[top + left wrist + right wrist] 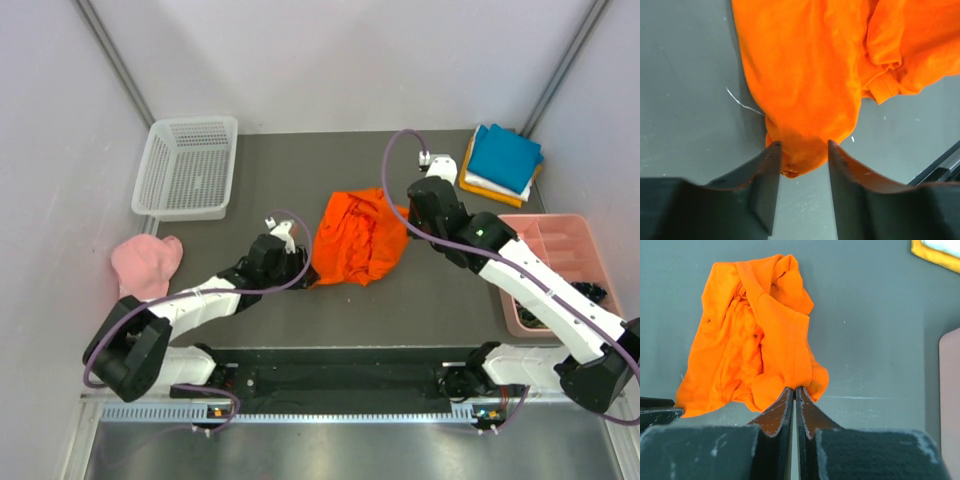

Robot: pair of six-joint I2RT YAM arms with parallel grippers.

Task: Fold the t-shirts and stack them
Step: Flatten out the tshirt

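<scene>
The bright orange t-shirt lies crumpled mid-table. My left gripper is open at its near-left corner; in the left wrist view that corner of the orange shirt sits between the spread jaws of the gripper. My right gripper is shut on the shirt's right edge; the right wrist view shows the orange cloth pinched at the tips of the gripper. A folded stack at the back right has teal on top, then white and amber. An amber edge shows in the right wrist view.
A white mesh basket stands at the back left. A pale pink cap lies at the left edge. A pink tray with dark items sits at the right, and its edge shows in the right wrist view.
</scene>
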